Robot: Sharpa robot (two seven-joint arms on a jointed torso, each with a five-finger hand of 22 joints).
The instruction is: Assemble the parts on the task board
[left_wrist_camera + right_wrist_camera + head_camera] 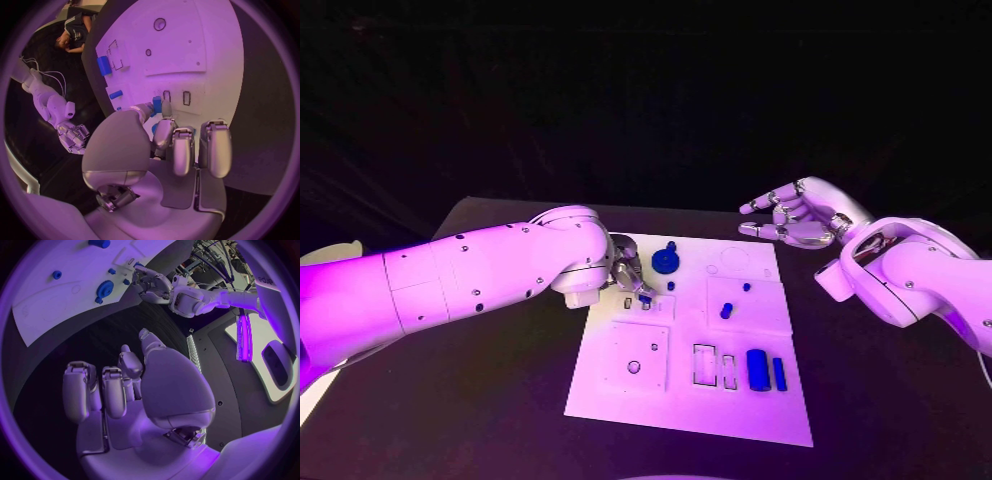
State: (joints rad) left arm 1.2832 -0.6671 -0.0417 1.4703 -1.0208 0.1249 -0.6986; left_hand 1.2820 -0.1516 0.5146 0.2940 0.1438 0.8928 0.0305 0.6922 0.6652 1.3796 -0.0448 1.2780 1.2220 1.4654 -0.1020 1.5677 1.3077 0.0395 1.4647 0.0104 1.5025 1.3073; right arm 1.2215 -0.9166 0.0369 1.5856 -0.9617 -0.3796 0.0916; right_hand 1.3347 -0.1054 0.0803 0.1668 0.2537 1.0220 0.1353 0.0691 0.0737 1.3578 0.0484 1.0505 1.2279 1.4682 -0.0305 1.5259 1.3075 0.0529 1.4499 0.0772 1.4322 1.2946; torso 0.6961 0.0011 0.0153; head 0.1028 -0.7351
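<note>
No legible text, labels or numbers on task board (689,395); partial lettering on robot's body

Black table (516,390); flat matte top, dark and plain all over. Seen from the head camera with far edge running straight across under a dark background; far-left corner in sight, left edge turning from it toward the near side. Same dark top met again in both wrist views, as curved bands bent by the lens.
</note>
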